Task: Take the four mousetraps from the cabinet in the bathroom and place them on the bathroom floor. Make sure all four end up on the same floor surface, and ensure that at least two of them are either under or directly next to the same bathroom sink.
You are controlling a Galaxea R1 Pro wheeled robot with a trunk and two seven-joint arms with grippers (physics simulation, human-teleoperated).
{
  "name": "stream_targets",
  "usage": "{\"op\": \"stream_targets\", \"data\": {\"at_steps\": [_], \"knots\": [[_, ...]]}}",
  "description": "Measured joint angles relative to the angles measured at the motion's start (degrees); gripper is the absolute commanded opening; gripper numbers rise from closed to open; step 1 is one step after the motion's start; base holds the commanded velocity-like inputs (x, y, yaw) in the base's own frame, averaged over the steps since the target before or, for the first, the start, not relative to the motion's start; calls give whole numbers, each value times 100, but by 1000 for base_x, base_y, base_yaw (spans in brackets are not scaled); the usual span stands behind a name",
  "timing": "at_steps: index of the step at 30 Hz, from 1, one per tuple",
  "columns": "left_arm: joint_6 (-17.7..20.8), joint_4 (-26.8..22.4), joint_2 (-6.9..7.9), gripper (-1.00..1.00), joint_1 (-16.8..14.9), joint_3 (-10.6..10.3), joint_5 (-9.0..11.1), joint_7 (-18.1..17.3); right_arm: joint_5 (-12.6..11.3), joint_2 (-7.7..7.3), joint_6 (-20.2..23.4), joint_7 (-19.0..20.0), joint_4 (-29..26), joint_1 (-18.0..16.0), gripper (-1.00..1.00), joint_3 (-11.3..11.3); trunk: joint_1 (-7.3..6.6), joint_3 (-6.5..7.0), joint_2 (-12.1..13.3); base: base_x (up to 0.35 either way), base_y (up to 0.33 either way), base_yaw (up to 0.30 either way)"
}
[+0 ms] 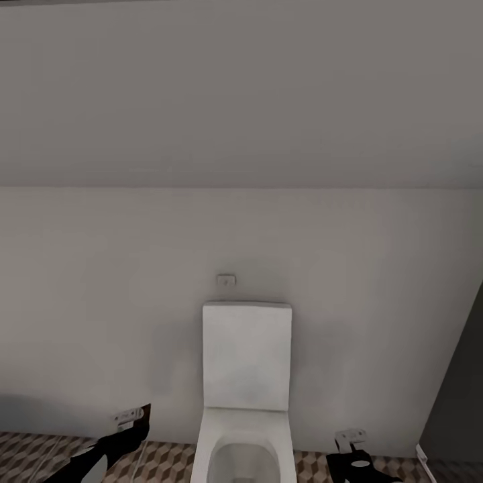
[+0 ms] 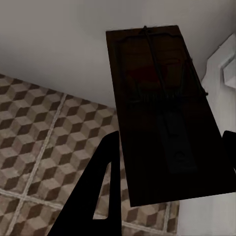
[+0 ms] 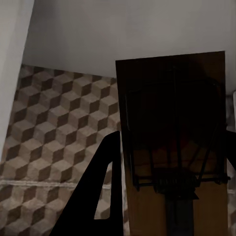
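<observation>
Each gripper holds one mousetrap. In the head view my left gripper [image 1: 129,429], low at the left, is shut on a small trap [image 1: 131,416]. My right gripper [image 1: 352,455], low at the right, is shut on another [image 1: 350,439]. The left wrist view shows its mousetrap [image 2: 162,113] as a dark wooden slab with wire parts, clamped between black fingers [image 2: 101,191] above the cube-patterned bathroom floor [image 2: 39,132]. In the right wrist view the second mousetrap [image 3: 172,137] sits between the fingers [image 3: 103,191] over the same tiles [image 3: 59,123]. The cabinet, the sink and the other mousetraps are out of view.
A white boxy toilet [image 1: 247,376] stands straight ahead against the pale wall [image 1: 100,302], with a small flush plate [image 1: 226,280] above it. A dark grey panel [image 1: 463,389] rises at the right edge. Tiled floor [image 1: 168,459] lies on both sides of the toilet.
</observation>
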Motion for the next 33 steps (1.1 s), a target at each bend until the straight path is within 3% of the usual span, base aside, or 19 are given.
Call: {"op": "stream_targets", "data": {"at_steps": [19, 33], "knots": [[-62, 350, -6, -100, -1, -10, -51, 30, -5, -8, 13, 6, -8, 0, -100, 4, 417, -341, -762, 0, 0, 0], [-81, 356, 10, -100, 1, -10, -78, 6, -5, 16, 14, 6, -8, 0, -100, 5, 421, -342, -764, -62, 0, 0]]}}
